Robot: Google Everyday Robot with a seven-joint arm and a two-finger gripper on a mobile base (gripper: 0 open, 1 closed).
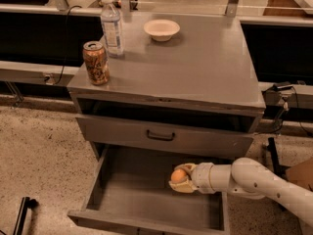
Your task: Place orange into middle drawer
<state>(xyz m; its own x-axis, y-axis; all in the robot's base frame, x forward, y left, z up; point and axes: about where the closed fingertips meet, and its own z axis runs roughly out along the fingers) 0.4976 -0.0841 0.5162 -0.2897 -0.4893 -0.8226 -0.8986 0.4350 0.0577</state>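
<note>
The orange (178,176) is small and round and sits between the tan fingers of my gripper (180,178). The gripper is shut on it. My white arm (254,180) reaches in from the right. The gripper holds the orange low inside the open middle drawer (96,182), over the right-centre part of its flat grey floor. I cannot tell whether the orange touches the floor. The drawer is pulled out toward the camera and holds nothing else that I can see.
Above the open drawer is a shut grey drawer front with a dark loop handle (160,136). On the cabinet top (195,67) stand a soda can (96,62), a water bottle (112,28) and a white bowl (161,29). Speckled floor lies to the left.
</note>
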